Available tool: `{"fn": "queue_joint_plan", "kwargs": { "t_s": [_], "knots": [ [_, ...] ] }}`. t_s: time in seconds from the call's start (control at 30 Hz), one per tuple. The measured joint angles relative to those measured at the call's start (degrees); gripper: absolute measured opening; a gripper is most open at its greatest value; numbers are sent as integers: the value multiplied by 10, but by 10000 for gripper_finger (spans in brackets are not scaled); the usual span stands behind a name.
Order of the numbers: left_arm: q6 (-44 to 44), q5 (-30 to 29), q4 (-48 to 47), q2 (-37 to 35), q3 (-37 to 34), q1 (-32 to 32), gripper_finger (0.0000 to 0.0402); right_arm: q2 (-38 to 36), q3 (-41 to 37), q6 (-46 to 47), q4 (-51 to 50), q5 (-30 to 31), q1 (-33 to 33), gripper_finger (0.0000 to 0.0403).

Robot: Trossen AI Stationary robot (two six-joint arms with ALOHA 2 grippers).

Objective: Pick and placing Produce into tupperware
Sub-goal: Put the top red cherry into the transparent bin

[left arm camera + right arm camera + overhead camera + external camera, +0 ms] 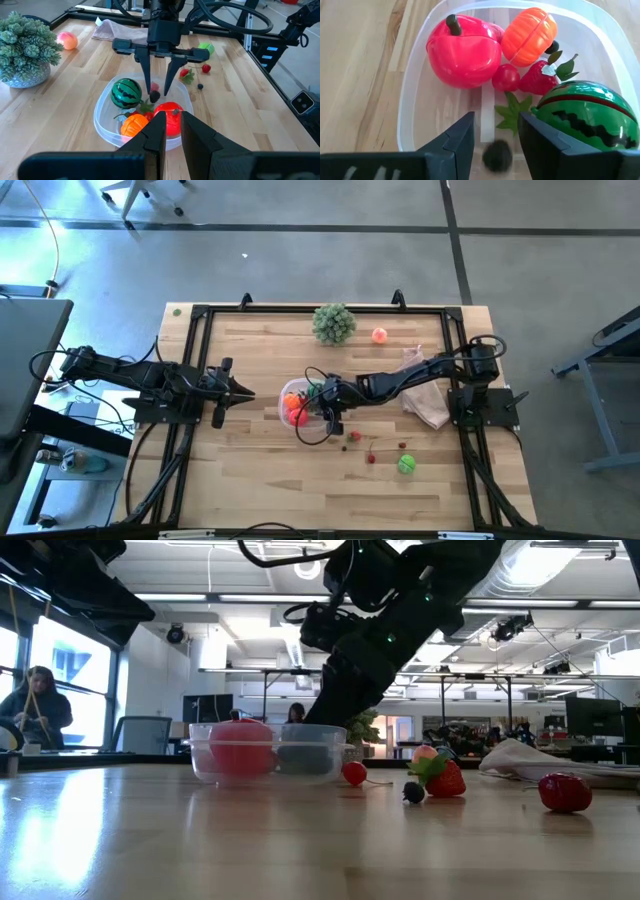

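The clear tupperware (300,402) stands mid-table and holds a red apple (465,52), an orange pumpkin (527,35), a strawberry (537,80), a small red ball (506,77) and a striped green melon (590,117). My right gripper (159,94) slants down into it, open. A dark berry (497,155) sits between its fingertips, with a gap on either side. More Produce lies on the table: a strawberry (445,780), a green ball (406,465) and a peach (380,335). My left gripper (245,392) waits shut, to the left of the tupperware.
A bushy pale-green potted plant stands at the far edge. A pinkish-white cloth lies to the right, under my right arm. Small berries (355,437) are scattered near the tupperware's right side. A black frame (200,310) rims the table.
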Motion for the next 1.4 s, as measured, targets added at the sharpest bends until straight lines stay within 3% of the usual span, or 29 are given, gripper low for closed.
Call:
{"fn": "queue_joint_plan", "kwargs": {
  "t_s": [0.23,0.47,0.77,1.4],
  "knots": [
    [0,0,0,0,0,0,46,-12,0,-17,13,-6,0,145],
    [0,0,0,0,0,0,46,-87,0,-15,-31,-3,2,145],
    [0,0,0,0,0,0,46,-181,-1,30,-177,135,40,144],
    [0,0,0,0,0,0,46,-189,-3,234,-411,333,163,144]
  ]
}}
